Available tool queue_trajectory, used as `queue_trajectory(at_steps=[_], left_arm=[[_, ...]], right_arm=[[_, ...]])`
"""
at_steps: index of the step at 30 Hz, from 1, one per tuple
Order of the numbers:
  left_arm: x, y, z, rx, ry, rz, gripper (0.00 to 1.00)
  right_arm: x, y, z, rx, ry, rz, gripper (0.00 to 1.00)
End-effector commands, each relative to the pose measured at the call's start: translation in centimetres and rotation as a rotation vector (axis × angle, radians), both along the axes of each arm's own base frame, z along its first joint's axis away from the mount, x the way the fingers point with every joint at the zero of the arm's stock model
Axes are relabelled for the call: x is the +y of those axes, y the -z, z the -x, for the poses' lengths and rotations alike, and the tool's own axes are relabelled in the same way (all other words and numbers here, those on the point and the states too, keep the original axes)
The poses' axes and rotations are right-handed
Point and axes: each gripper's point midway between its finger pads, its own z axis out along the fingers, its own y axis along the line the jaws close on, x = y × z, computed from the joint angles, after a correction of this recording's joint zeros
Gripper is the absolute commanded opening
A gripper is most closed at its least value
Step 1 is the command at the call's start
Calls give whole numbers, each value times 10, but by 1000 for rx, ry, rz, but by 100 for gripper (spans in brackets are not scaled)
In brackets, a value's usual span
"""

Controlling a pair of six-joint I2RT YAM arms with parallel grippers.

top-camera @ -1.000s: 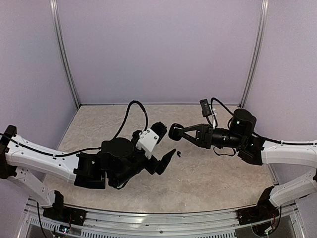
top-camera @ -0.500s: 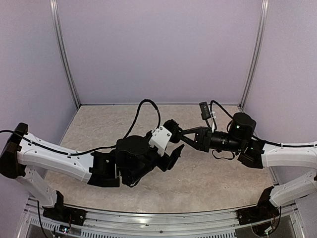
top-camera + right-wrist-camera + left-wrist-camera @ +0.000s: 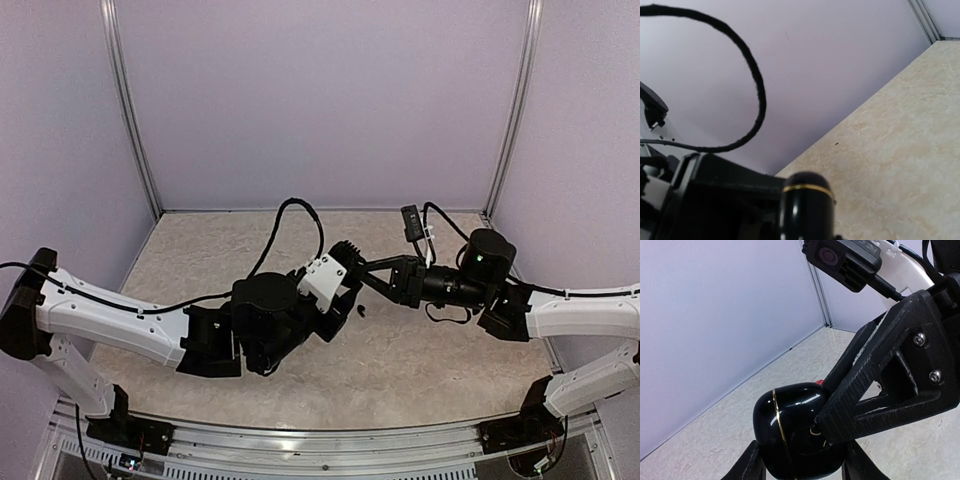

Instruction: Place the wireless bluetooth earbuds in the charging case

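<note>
Above the middle of the table (image 3: 450, 360), the right gripper (image 3: 356, 266) pinches the charging case (image 3: 785, 425). The left gripper (image 3: 802, 469) straddles the case's sides and grips them. One dark earbud (image 3: 361, 309) lies loose on the table just beneath, nearer the left gripper.

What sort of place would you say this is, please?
Probably a robotics lab test cell: plain lilac walls, metal corner posts, a marble-patterned tabletop, and a left arm and right arm mounted at an aluminium rail.
</note>
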Motion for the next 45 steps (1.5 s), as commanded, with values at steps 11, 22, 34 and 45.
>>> queue_trajectory(at_steps=[11,22,34,45], left_arm=[[7,0,30,-131,245,-174,24],[-10,12,50,-165,375,-312,22],[-17,20,51,-189,362,-365,21],[-18,22,49,-200,349,-388,21]], right_arm=[[2,20,34,-58,-157,166,52],[-1,21,49,-123,-228,185,45],[2,32,44,-70,-216,201,30],[7,51,43,-19,-229,237,24]])
